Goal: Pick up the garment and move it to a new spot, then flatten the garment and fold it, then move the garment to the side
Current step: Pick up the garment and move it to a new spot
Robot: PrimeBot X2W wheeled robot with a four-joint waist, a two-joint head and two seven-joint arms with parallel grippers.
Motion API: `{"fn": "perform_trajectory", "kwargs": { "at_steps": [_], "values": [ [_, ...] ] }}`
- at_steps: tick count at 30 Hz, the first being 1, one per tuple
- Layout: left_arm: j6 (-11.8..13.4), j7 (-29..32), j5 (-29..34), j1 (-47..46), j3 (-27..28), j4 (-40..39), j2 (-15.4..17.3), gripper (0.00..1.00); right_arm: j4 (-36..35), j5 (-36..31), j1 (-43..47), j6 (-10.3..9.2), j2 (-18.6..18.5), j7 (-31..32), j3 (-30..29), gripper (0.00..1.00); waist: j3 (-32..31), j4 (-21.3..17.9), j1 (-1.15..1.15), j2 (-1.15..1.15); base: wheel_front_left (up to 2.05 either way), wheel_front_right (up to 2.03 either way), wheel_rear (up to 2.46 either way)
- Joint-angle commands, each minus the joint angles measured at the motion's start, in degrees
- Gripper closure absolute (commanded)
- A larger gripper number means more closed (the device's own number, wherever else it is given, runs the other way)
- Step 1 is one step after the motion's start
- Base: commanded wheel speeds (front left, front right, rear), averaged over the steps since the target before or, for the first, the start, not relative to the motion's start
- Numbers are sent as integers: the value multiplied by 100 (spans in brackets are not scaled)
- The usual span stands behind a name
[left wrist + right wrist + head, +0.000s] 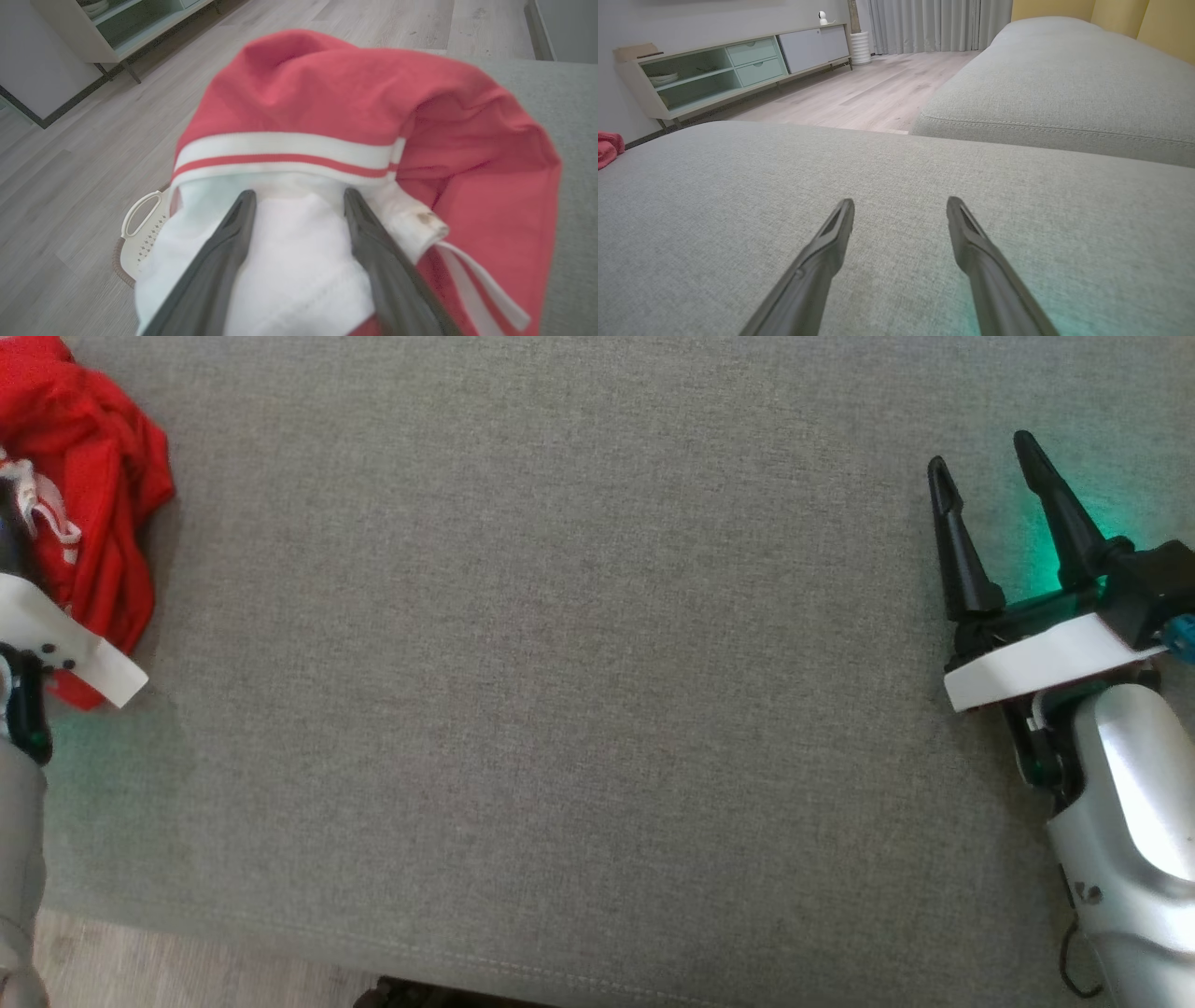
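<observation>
The garment [89, 476] is a red top with white trim, lying crumpled at the far left of the grey cushion [560, 663]. In the left wrist view the garment [327, 93] bulges up close, with a white band with a red stripe across it. My left gripper [300, 193] is open, its fingers astride the white fabric under that band. The left arm's white wrist plate [70, 649] overlaps the garment's near edge. My right gripper [980, 455] is open over bare cushion at the far right, nothing between its fingers [840, 228]. A bit of the garment [607, 147] shows far left.
The cushion's front seam runs along the bottom, with wooden floor [140, 961] below it. A white perforated basket [140, 224] sits on the floor beyond the garment. A second grey cushion [1064, 84] and a low sideboard [714, 70] lie farther off.
</observation>
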Motion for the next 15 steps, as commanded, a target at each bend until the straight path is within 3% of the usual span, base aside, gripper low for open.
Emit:
{"fn": "perform_trajectory", "kwargs": {
  "at_steps": [1, 9, 15],
  "values": [
    [28, 1, 4, -145, 80, 62, 357, 100, -26, 31, 149, -3, -73, 81, 34, 0, -21, 15, -1, 0, 0, 0, 0],
    [-22, -342, 70, -358, -66, 183, 460, 100, 104, 82, 202, -3, 104, -9, -15, 0, -348, 14, -1, 0, 0, 0, 0],
    [-75, -631, 247, -707, -368, -316, 529, 100, 430, 174, 283, -3, 326, -201, 0, 0, -844, -72, -1, 0, 0, 0, 0]
  ]
}}
